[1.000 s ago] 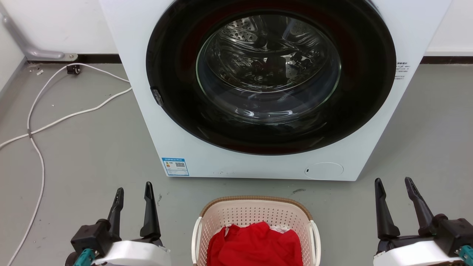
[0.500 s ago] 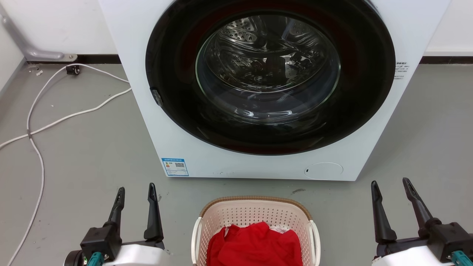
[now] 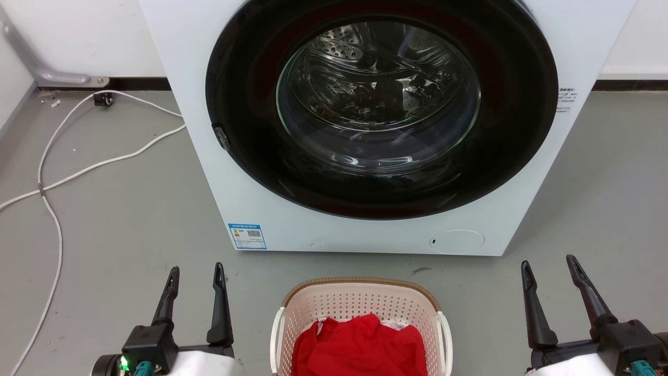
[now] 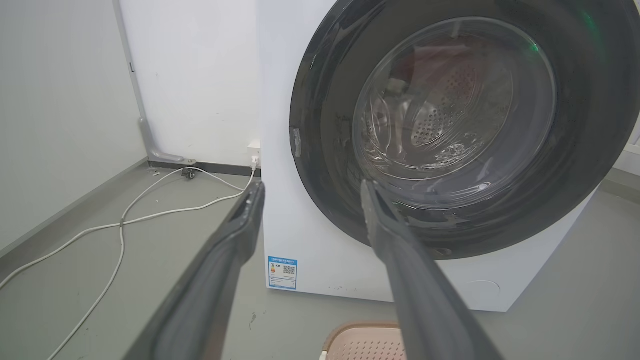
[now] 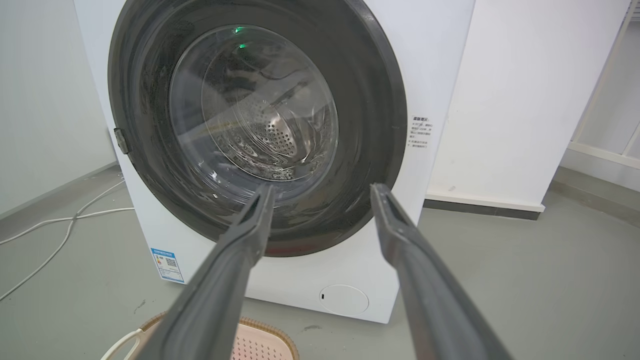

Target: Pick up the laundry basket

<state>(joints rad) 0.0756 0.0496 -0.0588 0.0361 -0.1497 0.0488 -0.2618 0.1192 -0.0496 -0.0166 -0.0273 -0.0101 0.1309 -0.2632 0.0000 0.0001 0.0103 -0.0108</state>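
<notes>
Your left end effector [image 3: 197, 267] and right end effector [image 3: 547, 260] are both spread and empty. The cream perforated plastic laundry basket [image 3: 360, 300], brown-rimmed, sits on the grey floor [image 3: 130, 209] between them, touching neither. Grip one white side handle [image 3: 275, 334] alone and it could tip, spilling the red cloth [image 3: 360, 344].

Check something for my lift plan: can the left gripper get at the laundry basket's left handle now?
Probably yes: the left gripper is open beside the laundry basket, and only bare floor lies between it and the left handle.
</notes>
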